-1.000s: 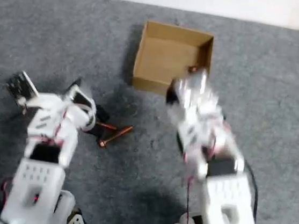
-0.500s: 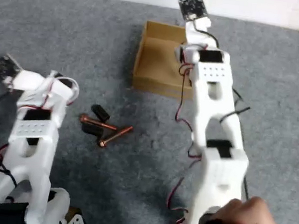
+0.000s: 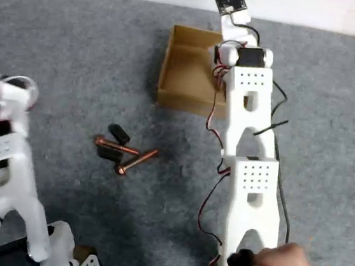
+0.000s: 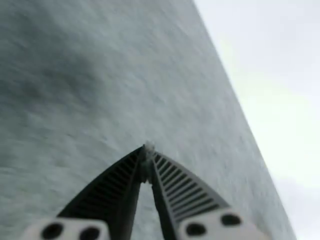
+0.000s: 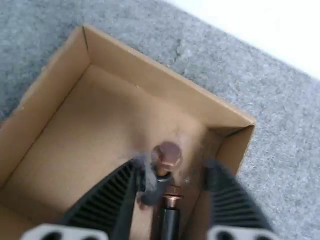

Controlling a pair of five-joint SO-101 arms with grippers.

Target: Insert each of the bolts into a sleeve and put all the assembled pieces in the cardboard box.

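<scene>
- The right gripper has its jaws partly open above the cardboard box; between them, close to one ribbed finger, is an assembled piece, copper head up and dark sleeve below; I cannot tell whether a pad touches it.
- A second copper-and-black shape shows lower down near the box's corner; probably another piece lying inside.
- The left gripper has its jaws pressed together on nothing, over bare carpet.
- Well apart from the box lie a long bolt and a slanted bolt, with a far sleeve just beside them and a near sleeve between them; none of these is joined.
- Risks: the piece hangs close to the box wall, so it might clip the rim and tip out; a loose fit could let the bolt slide from its sleeve on landing; the light box might shift if a finger catches it.
- Materials: the bolts are smooth copper-coloured metal, round-shanked and likely to roll; the sleeves are short, matte and black; the box is thin brown card with an open top; the carpet is grey with a short pile.
</scene>
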